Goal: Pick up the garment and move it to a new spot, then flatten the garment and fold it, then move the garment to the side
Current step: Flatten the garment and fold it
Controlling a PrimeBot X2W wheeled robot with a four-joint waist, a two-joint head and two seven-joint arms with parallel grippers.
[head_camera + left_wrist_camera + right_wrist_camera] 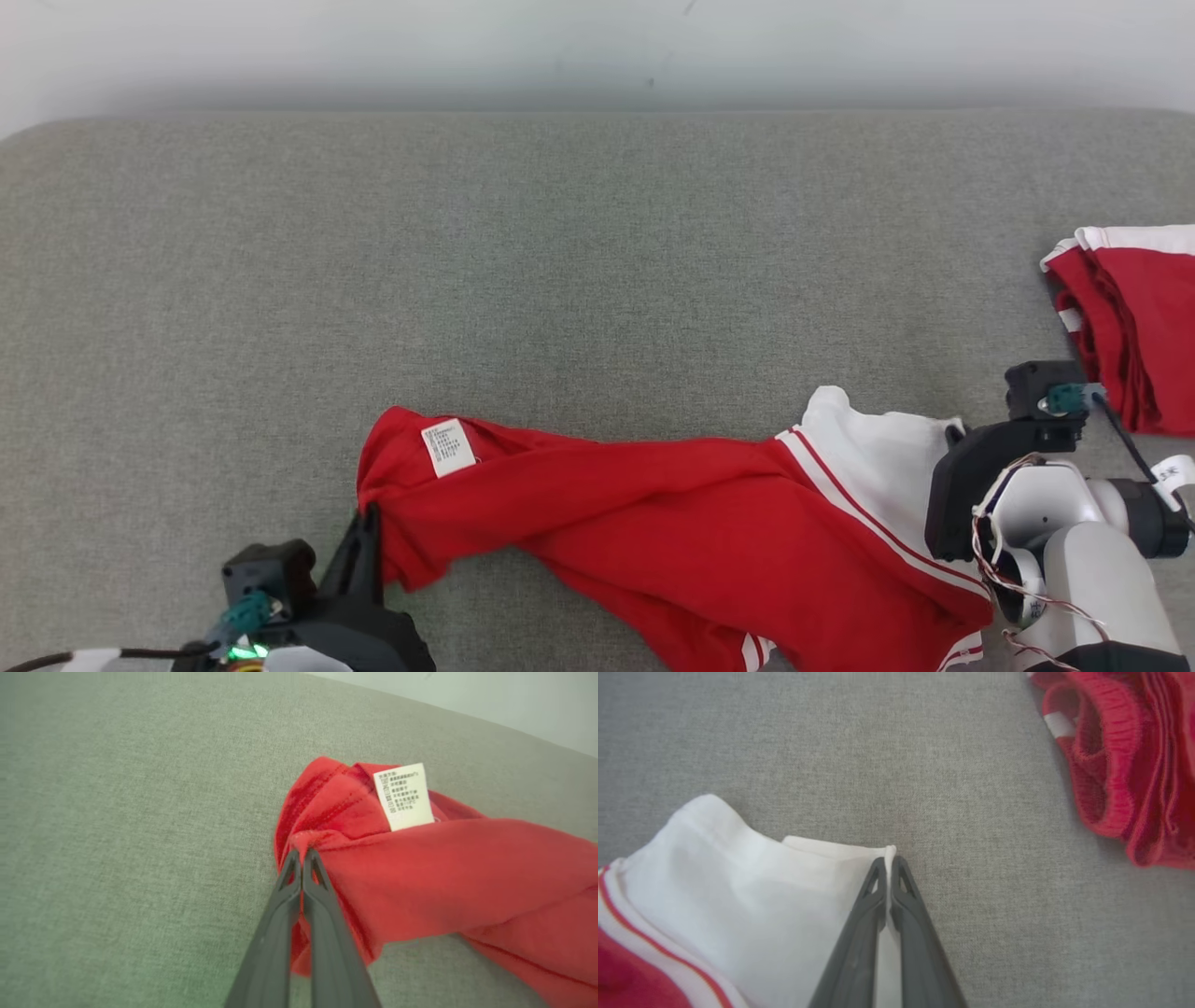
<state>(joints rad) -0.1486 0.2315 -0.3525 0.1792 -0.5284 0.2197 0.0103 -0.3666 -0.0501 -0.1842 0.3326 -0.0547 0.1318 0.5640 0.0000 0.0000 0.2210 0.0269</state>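
Note:
A red garment [653, 504] with a white striped end lies stretched across the grey surface near the front edge. At its left end, by the white care label [448, 446], my left gripper [371, 511] is shut on a bunched red fold [322, 826], its fingertips [292, 861] pressed together around the cloth. My right gripper [888, 861] is shut on the corner of the white part [752, 891], with a thin edge of white cloth between its fingers. In the head view that gripper's tips just show past its dark wrist body [971, 476].
A second red and white garment [1134, 322] lies folded at the right edge, its ribbed red band [1111, 765] close to my right gripper. The grey fabric surface [560, 261] stretches wide behind the garment, ending at a pale wall.

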